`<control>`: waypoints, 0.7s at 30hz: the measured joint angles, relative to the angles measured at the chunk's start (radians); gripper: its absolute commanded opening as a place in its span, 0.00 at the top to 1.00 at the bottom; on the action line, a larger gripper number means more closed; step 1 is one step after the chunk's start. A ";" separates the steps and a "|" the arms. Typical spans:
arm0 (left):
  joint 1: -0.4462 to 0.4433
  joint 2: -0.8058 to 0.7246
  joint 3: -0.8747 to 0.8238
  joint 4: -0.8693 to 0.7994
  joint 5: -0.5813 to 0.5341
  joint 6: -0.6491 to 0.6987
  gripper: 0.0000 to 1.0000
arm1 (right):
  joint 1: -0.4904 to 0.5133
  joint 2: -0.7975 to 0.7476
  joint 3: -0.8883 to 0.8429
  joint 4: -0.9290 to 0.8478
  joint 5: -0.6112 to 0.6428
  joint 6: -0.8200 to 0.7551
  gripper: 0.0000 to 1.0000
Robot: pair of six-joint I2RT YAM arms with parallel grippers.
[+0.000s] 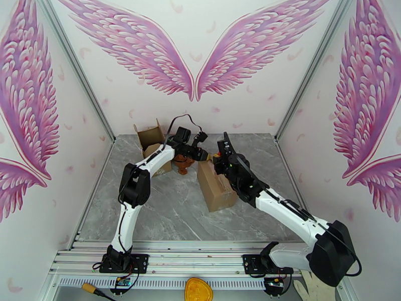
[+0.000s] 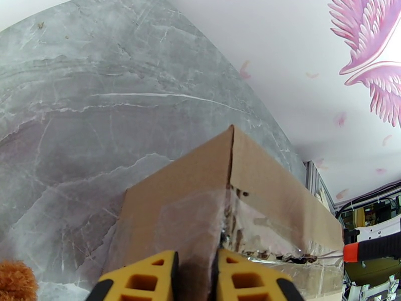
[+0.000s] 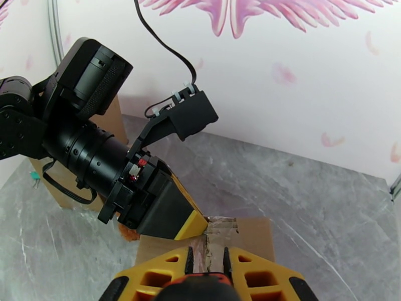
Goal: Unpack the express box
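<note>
The express box is a brown taped carton lying mid-table, its top end pointing toward the back wall. My left gripper reaches it from the left. In the left wrist view, the left gripper has its yellow fingers shut on the edge of a cardboard flap with torn clear tape. My right gripper meets the same end from the right. In the right wrist view, the right gripper is shut on a red-and-black-handled cutting tool, its blade at the carton's tape, right beside the left gripper's yellow tip.
A second, open cardboard box stands at the back left. A brown plush toy sits in front of it, just left of the carton. The near edge of the grey marble table is bare.
</note>
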 measured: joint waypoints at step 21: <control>0.016 -0.051 -0.074 0.077 -0.163 0.006 0.91 | 0.011 -0.108 -0.105 0.214 0.031 0.007 1.00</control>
